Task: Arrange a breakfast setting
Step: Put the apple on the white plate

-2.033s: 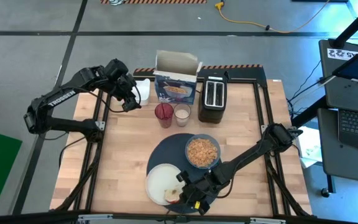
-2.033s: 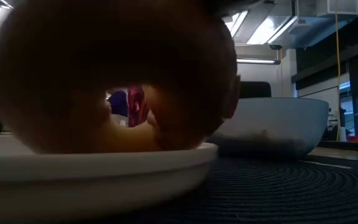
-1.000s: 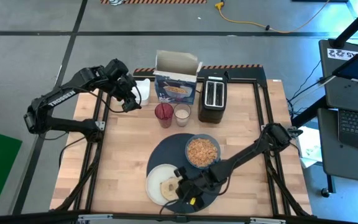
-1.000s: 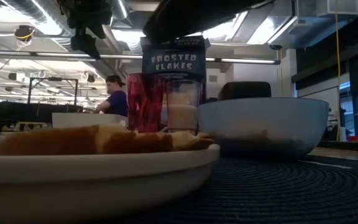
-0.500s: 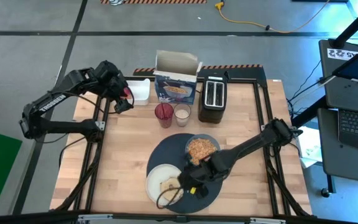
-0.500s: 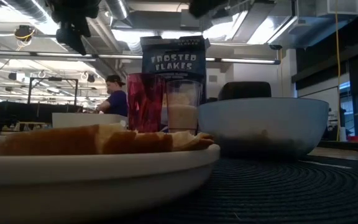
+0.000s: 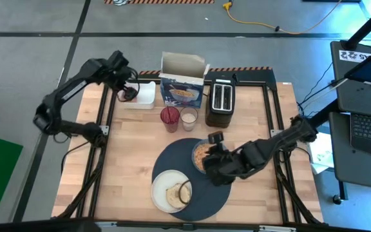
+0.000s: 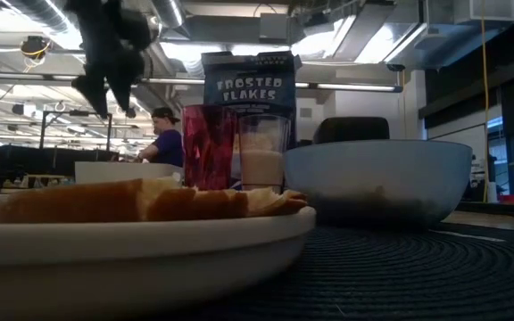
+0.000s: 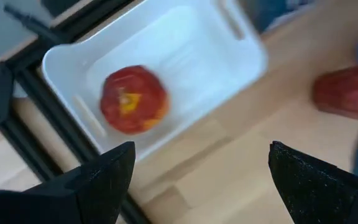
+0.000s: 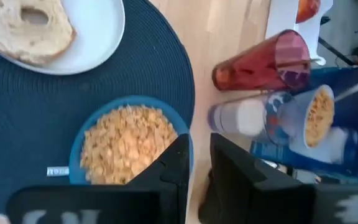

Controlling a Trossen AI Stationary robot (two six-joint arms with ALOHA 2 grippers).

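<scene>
Lying flat on plate [image 7: 162, 187]: toasted round [image 7: 176, 193]

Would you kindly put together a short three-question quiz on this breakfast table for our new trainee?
1. True or false: the toasted round lies on the white plate.
2. Where is the red apple? A) in the white bin B) on the placemat C) in the bowl
3. Fill in: the bowl holds cereal ____.

Key: 1 true. 2 A; the left end effector hangs open over it. 3 flakes; the right end effector is above the bowl's rim.
</scene>
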